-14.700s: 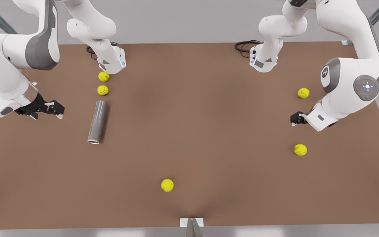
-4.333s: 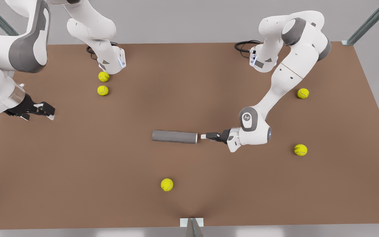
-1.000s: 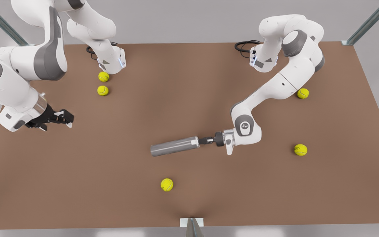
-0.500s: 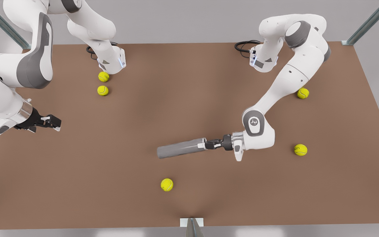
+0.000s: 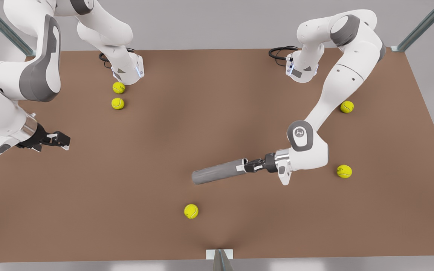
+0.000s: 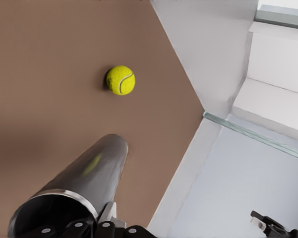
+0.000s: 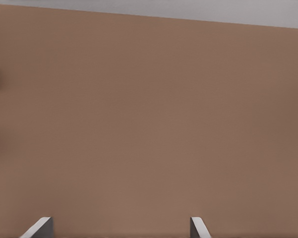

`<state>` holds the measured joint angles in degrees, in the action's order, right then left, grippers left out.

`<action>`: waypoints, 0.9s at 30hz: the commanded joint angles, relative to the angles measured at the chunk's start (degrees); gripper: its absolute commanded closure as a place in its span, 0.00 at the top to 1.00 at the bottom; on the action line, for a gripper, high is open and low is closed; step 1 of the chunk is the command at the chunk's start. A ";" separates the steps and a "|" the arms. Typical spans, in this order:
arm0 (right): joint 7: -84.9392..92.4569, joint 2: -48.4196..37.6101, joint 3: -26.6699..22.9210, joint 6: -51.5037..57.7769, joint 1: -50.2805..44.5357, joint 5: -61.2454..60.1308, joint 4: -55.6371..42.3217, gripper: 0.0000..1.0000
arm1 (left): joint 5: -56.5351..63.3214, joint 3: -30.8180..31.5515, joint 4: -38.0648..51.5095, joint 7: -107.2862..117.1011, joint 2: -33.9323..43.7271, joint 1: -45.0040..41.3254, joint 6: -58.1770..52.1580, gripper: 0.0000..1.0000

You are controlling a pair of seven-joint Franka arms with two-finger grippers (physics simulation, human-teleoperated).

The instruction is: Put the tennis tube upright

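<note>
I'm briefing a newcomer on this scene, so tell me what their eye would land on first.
First comes the tennis tube, a grey cylinder near the middle of the brown table, gripped at its rimmed end by the left gripper and slanting away from it. Next, five yellow tennis balls lie scattered across the table. The right gripper waits open at the front view's left edge.

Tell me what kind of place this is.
Likely a simulated robot test bench, not a real room: a bare brown table against blank grey walls, two white Franka arms bolted on, the left hand holding the tennis tube, and loose tennis balls scattered about.
</note>
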<state>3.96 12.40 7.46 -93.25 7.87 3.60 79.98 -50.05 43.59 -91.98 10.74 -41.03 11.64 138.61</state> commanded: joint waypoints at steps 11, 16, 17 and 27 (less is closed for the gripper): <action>0.00 -0.01 0.01 0.26 -0.13 0.00 0.00 1.00 | 11.91 0.00 -0.66 10.09 4.82 4.09 -2.03 0.21; 0.00 -0.01 0.01 0.26 -0.13 0.00 0.00 1.00 | 20.96 0.00 -0.30 16.68 5.61 4.35 -2.03 0.21; 0.00 -0.01 -0.08 0.26 -0.13 0.00 0.00 1.00 | 22.46 0.00 -0.04 17.65 5.61 4.44 -2.46 0.21; 0.00 -0.01 0.01 0.35 -0.13 0.00 0.09 1.00 | 37.22 0.00 1.45 26.26 8.07 6.82 -8.35 0.21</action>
<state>4.03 12.40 7.45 -92.90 7.77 3.60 80.07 -15.08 43.59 -90.61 37.62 -32.84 18.55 130.16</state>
